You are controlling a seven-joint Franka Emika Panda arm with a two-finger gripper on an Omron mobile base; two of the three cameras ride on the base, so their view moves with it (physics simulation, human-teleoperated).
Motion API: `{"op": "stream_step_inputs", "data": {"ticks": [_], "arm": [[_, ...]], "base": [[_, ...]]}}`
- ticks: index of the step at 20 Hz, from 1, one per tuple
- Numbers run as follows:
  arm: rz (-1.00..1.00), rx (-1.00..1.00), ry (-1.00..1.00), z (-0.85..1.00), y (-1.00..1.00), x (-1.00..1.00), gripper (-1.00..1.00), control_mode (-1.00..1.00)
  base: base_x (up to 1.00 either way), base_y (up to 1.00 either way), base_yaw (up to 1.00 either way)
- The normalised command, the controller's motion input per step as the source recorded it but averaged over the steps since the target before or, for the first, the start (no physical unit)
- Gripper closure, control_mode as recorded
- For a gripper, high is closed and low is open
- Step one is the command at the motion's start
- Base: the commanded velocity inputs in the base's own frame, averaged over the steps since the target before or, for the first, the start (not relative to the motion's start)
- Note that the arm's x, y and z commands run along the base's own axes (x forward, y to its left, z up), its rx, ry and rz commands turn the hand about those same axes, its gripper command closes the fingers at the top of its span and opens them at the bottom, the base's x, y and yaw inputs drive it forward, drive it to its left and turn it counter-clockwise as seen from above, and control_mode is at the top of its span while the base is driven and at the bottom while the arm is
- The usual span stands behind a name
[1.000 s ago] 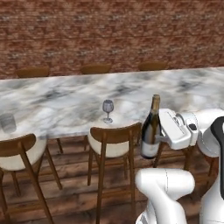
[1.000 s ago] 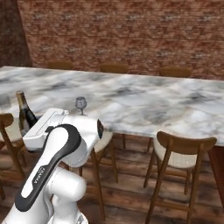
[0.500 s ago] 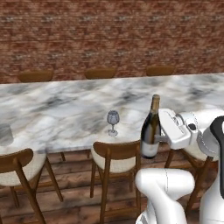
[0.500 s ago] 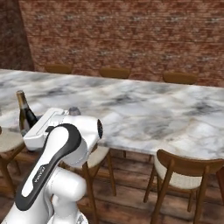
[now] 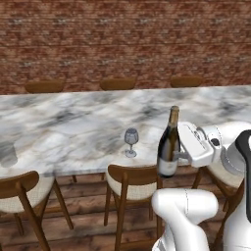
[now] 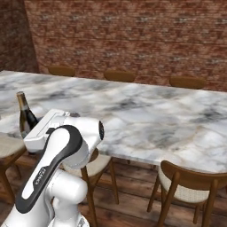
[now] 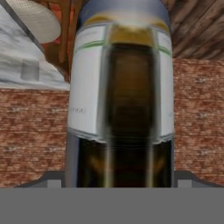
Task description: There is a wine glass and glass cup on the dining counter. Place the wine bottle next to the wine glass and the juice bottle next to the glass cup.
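Left base view: gripper [image 5: 179,153] clenched on wine bottle [image 5: 168,145], held upright just off dining counter [image 5: 73,127] near edge, right of wine glass [image 5: 131,141]; glass cup [image 5: 7,154] far left of wine glass.
Right base view: wine bottle [image 6: 27,120] upright left of white arm [image 6: 62,146], by counter [image 6: 146,115].
Hand view: bottle body w/ pale label [image 7: 124,96] close up.

arm bent at the elbow, forearm level, hand turned sideways toward robot's left. claw [image 5: 180,153] clamped on the bottle [image 5: 168,145] at mid-body, bottle upright and lifted. in hand view the bottle [image 7: 120,105] sits close against the palm, between the fingers.
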Motion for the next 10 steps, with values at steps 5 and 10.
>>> {"op": "stream_step_inputs", "data": {"ticks": [5,10], "arm": [[0.01,0.00,-0.01,0.12,-0.43,0.25,1.00,-1.00],[0.00,0.00,0.00,0.16,-0.93,0.72,1.00,-1.00]], "base": [[0.01,-0.04,0.01],[0.00,0.00,0.00]]}}
